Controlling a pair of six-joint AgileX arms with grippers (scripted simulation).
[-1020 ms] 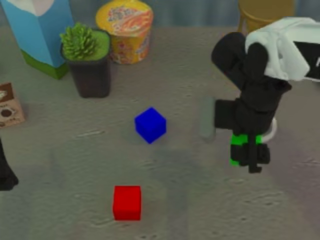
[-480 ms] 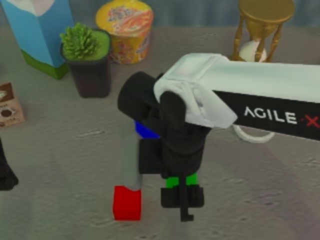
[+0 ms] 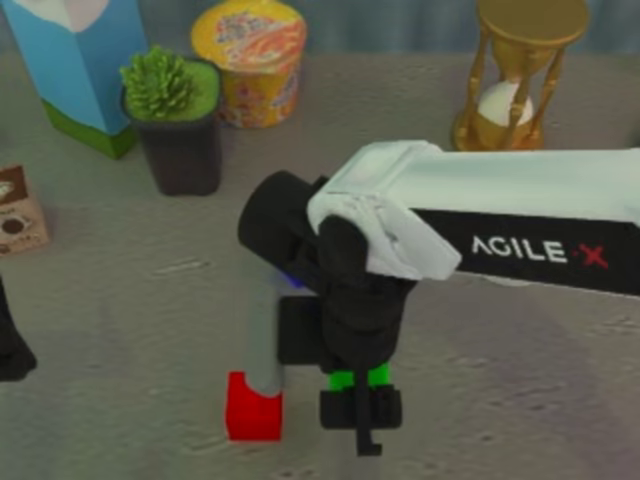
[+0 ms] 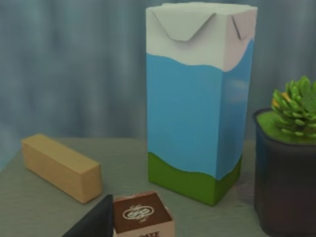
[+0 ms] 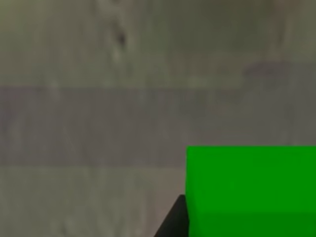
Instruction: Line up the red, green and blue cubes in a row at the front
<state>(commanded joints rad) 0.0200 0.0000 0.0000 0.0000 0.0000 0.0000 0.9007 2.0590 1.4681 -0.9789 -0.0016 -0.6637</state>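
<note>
Grey tabletop (image 3: 120, 330) carries everything, and places are given from the red cube (image 3: 252, 412) near its front edge. My right arm (image 3: 520, 215) reaches in from the right, and its gripper (image 3: 361, 412) hangs just right of the red cube, clamped on the green cube (image 3: 358, 379). Only a sliver of the blue cube (image 3: 292, 283) shows, behind the red cube under the arm. My left gripper (image 3: 12, 350) sits parked far left; whether it is closed or spread I cannot tell.

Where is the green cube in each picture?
Top view: the green cube sits in the right hand, low in the middle, right of the red cube.
Left wrist view: not in it.
Right wrist view: the green cube fills the lower right corner.
Shared landmark: the grey table.
</note>
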